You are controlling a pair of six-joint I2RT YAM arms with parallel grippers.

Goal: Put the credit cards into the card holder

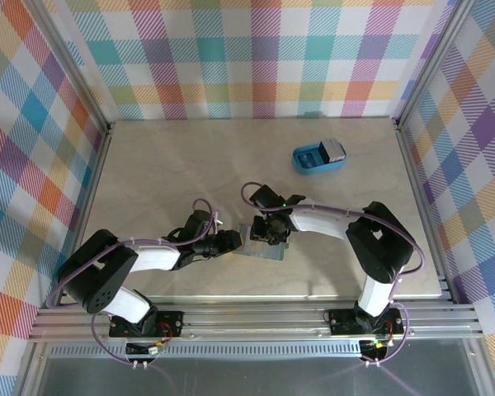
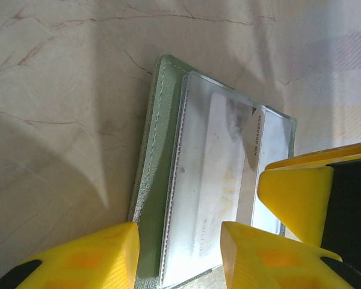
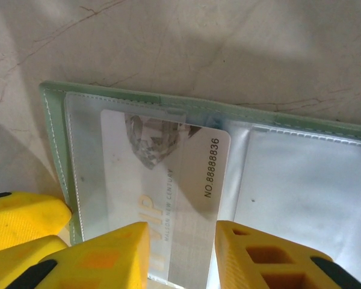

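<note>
The sage-green card holder [image 1: 268, 251] [image 2: 145, 162] [image 3: 59, 144] lies open and flat on the table, clear pockets facing up. A grey-white credit card [image 2: 213, 162] [image 3: 168, 162] marked VIP sits partly inside its left pocket, one end sticking out. My left gripper [image 1: 233, 241] [image 2: 180, 256] stands open over the holder's left edge, jaws apart on either side of the pocket. My right gripper [image 1: 272, 233] [image 3: 182, 256] comes in from the opposite side, jaws apart over the card's free end. One right finger [image 2: 295, 198] shows beside the left gripper.
A bright blue tray [image 1: 313, 159] with a pale thing in its right end stands at the back right of the marbled table [image 1: 173, 165]. Checked walls close off the left, back and right sides. A metal rail [image 1: 256, 318] runs along the near edge.
</note>
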